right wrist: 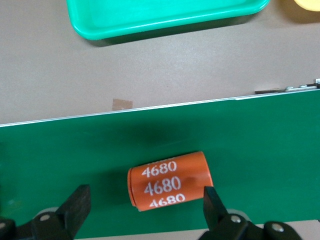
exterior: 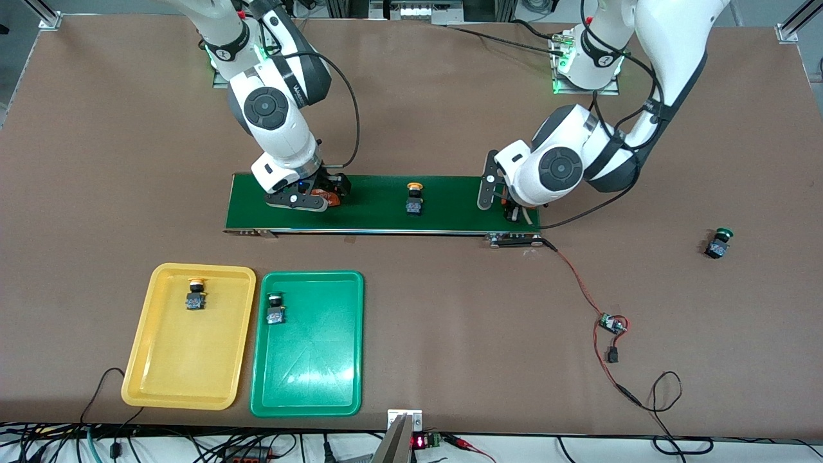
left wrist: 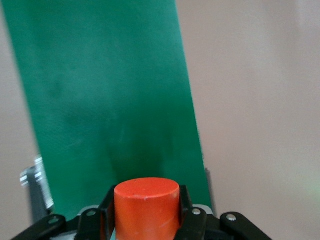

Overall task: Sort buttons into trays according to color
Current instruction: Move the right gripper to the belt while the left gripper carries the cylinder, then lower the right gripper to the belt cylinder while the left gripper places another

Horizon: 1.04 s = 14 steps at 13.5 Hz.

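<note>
One yellow-capped button (exterior: 415, 198) stands mid-belt; another (exterior: 195, 294) sits in the yellow tray (exterior: 173, 379). A green-capped button (exterior: 276, 308) is in the green tray (exterior: 308, 386), whose edge is also in the right wrist view (right wrist: 165, 20). Another green button (exterior: 719, 243) lies on the bare table toward the left arm's end. My left gripper (exterior: 511, 209) (left wrist: 146, 197), over the belt's end, is shut on an orange cylinder (left wrist: 146, 212). My right gripper (exterior: 315, 193) (right wrist: 145, 195) stands open low over the belt's other end, its fingers astride a lying orange cylinder (right wrist: 170, 180) printed 4680.
The dark green conveyor belt (exterior: 386, 215) runs across the table's middle between the arms. A red wire with a small circuit board (exterior: 611, 323) trails from the belt toward the front camera. Cables line the table's front edge beside a metal post (exterior: 402, 434).
</note>
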Motion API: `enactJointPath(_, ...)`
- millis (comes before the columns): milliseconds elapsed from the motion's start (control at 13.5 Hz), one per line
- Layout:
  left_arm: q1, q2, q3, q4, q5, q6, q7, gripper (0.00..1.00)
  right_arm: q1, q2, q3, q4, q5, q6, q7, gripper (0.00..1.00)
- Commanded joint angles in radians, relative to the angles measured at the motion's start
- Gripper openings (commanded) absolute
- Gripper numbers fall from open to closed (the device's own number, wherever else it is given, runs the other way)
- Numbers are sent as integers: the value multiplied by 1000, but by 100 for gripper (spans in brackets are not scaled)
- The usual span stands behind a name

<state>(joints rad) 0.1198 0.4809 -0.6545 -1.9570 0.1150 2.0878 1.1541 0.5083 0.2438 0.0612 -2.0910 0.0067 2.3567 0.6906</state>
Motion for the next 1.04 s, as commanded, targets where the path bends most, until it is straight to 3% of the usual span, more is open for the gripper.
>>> enactJointPath(0,-3,56,3,6,14,38,21,2,4,2,-3,-1,-19,12,26,100)
enactJointPath(370,-26,56,3,17,17,49,18,6,6,11,-1,-1,-31,24,26,100)
enactJointPath(444,-28,55,1,17,15,58,19,14,6,11,-1,-1,-31,26,26,100)
enactJointPath(519,-28,54,3,17,17,60,19,44,6,11,-1,-1,-31,27,26,100)
enactJointPath(593,-28,48,3,17,20,60,19,96,6,11,-1,-1,-31,29,26,100)
enactJointPath(815,-11,-40,3,18,18,58,32,100,13,17,0,-1,-31,29,27,100)
enactJointPath(963,65,-122,13,18,5,61,85,100,21,19,0,-1,-31,30,27,100)
